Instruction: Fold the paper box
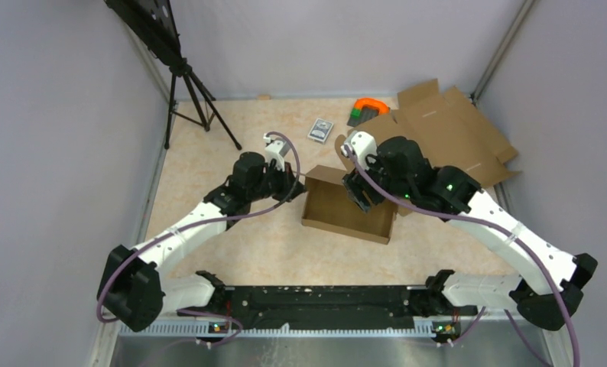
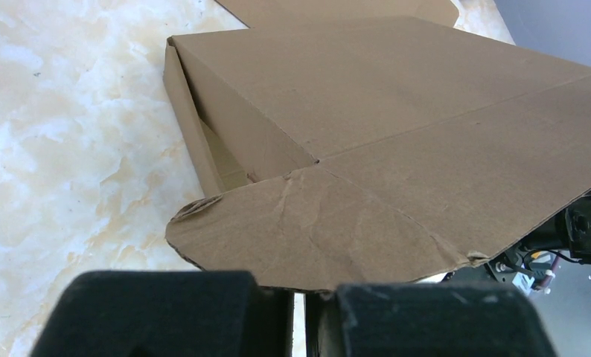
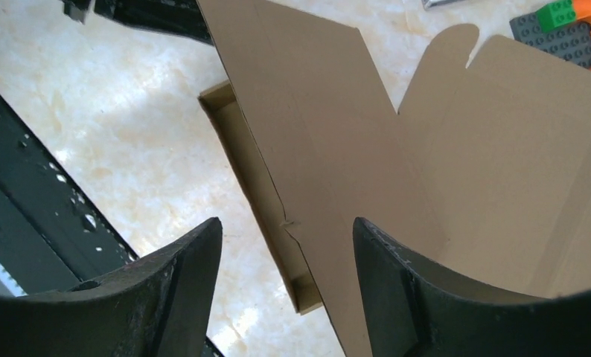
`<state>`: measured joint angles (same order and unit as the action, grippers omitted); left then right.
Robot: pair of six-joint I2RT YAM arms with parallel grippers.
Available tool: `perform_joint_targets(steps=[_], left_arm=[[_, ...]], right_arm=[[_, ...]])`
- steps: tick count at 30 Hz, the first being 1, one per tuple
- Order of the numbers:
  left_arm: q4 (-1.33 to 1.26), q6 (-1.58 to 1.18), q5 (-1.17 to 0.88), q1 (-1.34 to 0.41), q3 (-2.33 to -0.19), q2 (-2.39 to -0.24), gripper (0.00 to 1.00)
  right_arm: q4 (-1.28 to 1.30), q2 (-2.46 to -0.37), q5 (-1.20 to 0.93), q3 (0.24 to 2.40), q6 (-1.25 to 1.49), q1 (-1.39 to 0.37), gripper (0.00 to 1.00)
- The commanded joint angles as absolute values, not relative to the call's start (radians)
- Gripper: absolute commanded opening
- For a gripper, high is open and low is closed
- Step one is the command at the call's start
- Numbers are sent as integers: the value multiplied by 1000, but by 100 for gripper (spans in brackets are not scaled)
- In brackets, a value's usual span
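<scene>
- The box [image 1: 346,210] sits mid-bench [image 1: 232,245], between my two arms, as a shallow tray with its open side up.
- Its long axis runs across the bench from left to right, slightly skewed, with the right end nearer my bases.
- A lid panel [image 3: 315,134] rises at a tilt above the tray. Its rounded, wrinkled side flap [image 2: 307,230] points toward my left wrist.
- My left jaws are pressed together at the box's left far corner, with the flap's edge right against the fingers [image 2: 166,320]. I cannot tell whether the card is pinched between them.
- My right jaws stand wide apart above the lid panel and grip nothing.
- I judge the step in hand to be bending the side flap inward so the lid can close.
- To do it well, I should bend along the printed crease, not across the wrinkles already there.
- The right jaws should steady the lid panel so the tray does not slide or twist.
- The flap should go inside the side wall [image 3: 255,186], not over it.
- A flat blank [image 1: 453,130] lies beyond, at the far right.
</scene>
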<state>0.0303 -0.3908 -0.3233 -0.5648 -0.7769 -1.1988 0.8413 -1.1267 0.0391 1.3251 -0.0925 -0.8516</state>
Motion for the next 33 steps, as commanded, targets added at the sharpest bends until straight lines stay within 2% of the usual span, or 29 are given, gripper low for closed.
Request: perform_joint_targets(steps=[1,5,9,12,14,16,19,26,33], left_arm=[[37,-379,-331,-569,-801,-1165,4],[40,-377,-334,-569,-805,-1171,4],[40,-380,-338,-569,-805,-1176,7],[53,-382,-346,-570,-805,-1175,18],[89,-379,-382,-571,-816,-1170,30],[186,-377,-398,-570,-844,-1163,37],[337,-347,-397,-570,-881,-1130,41],[534,-395,-309,-568,-912,-974,45],[553,-413,-250,-553,-924,-906,51]], right_arm=[[795,-1136,88,1295,-139,-885,62],[783,-1139,128,1265,-136,-903,60],[785,-1161,210,1259,-120,-929,40],[778,-1166,217,1248,-118,-943,25],[773,-1162,216,1235,-117,-946,17],[770,-1154,214,1217,-111,-947,14],[763,-1140,187,1190,-91,-950,11],[735,-1094,116,1112,-52,-956,10],[697,-1088,43,1046,-22,-957,11]])
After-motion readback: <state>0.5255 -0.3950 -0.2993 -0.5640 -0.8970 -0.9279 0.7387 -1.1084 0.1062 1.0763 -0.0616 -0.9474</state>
